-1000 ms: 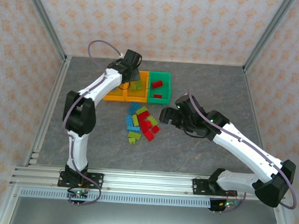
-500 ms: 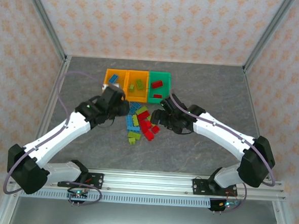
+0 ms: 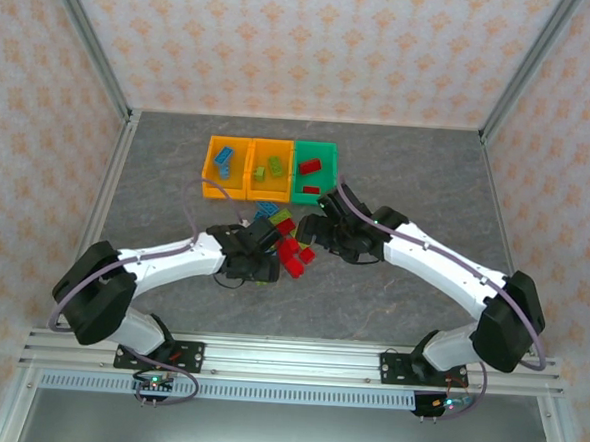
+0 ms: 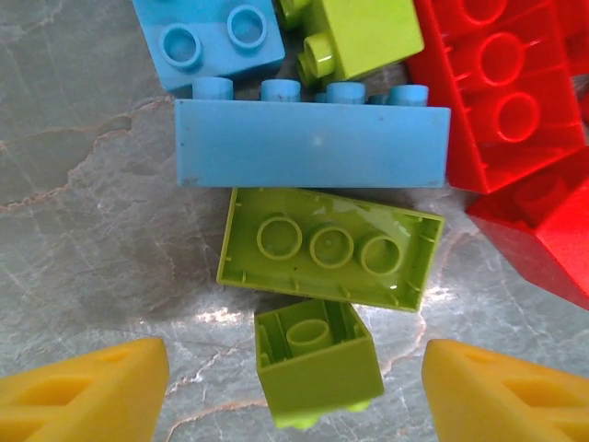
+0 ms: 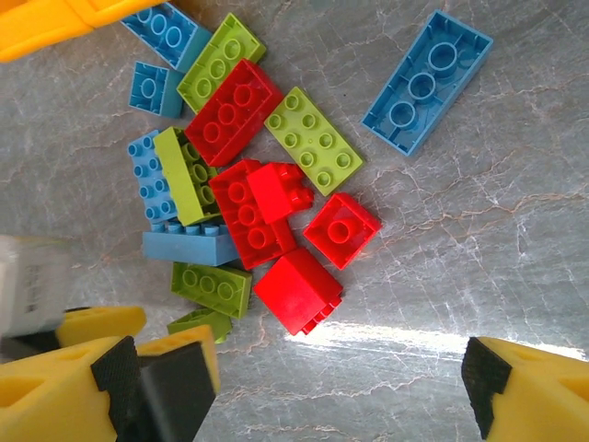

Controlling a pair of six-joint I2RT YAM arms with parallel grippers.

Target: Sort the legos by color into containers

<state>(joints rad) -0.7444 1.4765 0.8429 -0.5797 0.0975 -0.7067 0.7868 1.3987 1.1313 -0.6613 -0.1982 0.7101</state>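
Presumably light, stiff and slick, the small lime green brick (image 4: 317, 364) lies lower centre of the left wrist frame between the spread jaws of our left gripper (image 4: 296, 398), and we would pinch its flat side walls.

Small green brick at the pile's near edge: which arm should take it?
Left arm: its open jaws straddle the small green brick; the right arm's open jaws sit over bare table beside a red brick.

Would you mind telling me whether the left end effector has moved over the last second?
Yes. The left end effector has come away from the orange bins toward the near edge of the table, and now hangs open over the brick pile.
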